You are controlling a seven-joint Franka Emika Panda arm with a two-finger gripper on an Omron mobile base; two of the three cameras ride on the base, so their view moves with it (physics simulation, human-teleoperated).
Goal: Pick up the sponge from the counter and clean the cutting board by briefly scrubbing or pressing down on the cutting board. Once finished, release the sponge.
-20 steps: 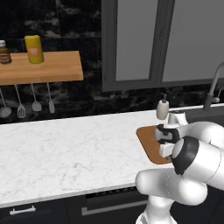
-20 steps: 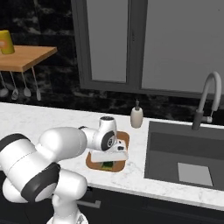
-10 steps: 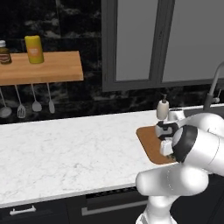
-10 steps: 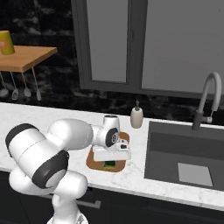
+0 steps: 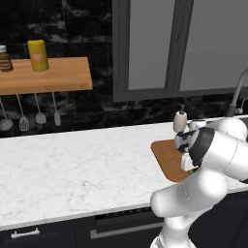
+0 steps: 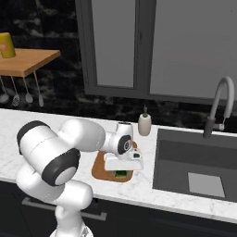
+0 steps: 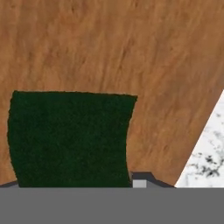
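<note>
While the sponge [image 7: 68,138] fills the lower left of the hand view with its dark green top, it lies flat on the cutting board [image 7: 131,52], whose brown wood takes all the upper part of that frame. In the right base view a small green piece of the sponge [image 6: 121,174] shows in the lower middle, just under the gripper [image 6: 123,167], on the board [image 6: 99,167]. Compared with one second ago, the hand is further to the right over the board, and the arm has folded more over it. I judge that the sponge is now pressed on the wood, so the scrubbing step is in progress and only the release remains. Whether the jaws still grip the sponge I cannot tell. The white counter [image 7: 205,153] shows at the lower right.
</note>
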